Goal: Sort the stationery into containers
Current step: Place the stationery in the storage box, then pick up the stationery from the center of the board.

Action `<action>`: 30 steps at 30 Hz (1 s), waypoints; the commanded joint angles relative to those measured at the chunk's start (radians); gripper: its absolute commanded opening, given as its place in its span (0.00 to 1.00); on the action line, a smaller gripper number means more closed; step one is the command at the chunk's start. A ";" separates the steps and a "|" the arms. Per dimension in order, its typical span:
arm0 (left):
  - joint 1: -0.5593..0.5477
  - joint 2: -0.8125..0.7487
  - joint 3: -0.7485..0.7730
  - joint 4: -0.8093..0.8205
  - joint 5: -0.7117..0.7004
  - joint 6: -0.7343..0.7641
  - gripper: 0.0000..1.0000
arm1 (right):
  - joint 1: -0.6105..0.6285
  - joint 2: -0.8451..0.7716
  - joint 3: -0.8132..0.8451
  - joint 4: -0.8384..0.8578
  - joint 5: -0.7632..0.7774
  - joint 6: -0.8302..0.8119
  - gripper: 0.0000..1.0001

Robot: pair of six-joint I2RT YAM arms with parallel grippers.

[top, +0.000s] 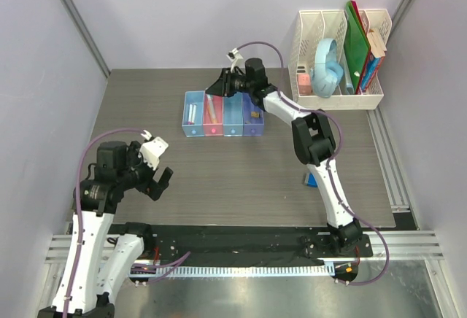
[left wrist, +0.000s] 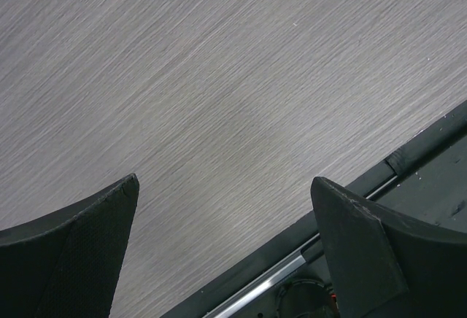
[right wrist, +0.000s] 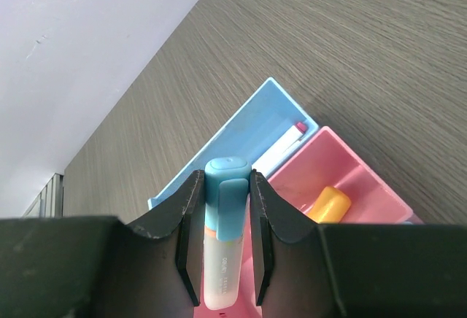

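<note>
The row of four joined bins [top: 222,130] stands at the table's back centre. My right gripper [top: 221,84] hovers over its far left end, shut on the pale blue stick [right wrist: 226,208], a capped pale marker, above the first light blue bin [right wrist: 241,125] and the pink bin [right wrist: 350,159]. The thin white pen [right wrist: 281,150] lies in the light blue bin and the yellow marker [right wrist: 328,205] in the pink bin. A small beige block [top: 255,114] lies in the purple-blue bin. A blue wedge-shaped piece [top: 311,180] shows partly behind the right arm. My left gripper [top: 157,179] is open and empty over bare table [left wrist: 219,77].
A tall white mesh file rack [top: 339,101] stands at the back right with green folders [top: 356,37] and a pale blue round object [top: 328,66]. The table's black front strip [left wrist: 408,157] lies just beside my left gripper.
</note>
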 commanded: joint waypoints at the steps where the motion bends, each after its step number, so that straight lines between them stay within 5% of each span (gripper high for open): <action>1: 0.007 0.013 0.021 0.014 0.025 0.001 1.00 | -0.015 0.018 0.071 0.048 -0.023 0.009 0.01; 15: 0.007 0.019 0.061 -0.010 0.073 0.017 1.00 | -0.038 -0.021 -0.004 -0.086 0.011 -0.145 0.59; 24: 0.007 0.025 0.061 0.059 0.056 -0.041 1.00 | -0.066 -0.204 -0.037 -0.360 0.100 -0.335 0.66; 30: 0.007 0.146 0.058 0.171 0.019 -0.075 1.00 | -0.075 -0.586 -0.291 -0.679 0.329 -0.736 0.71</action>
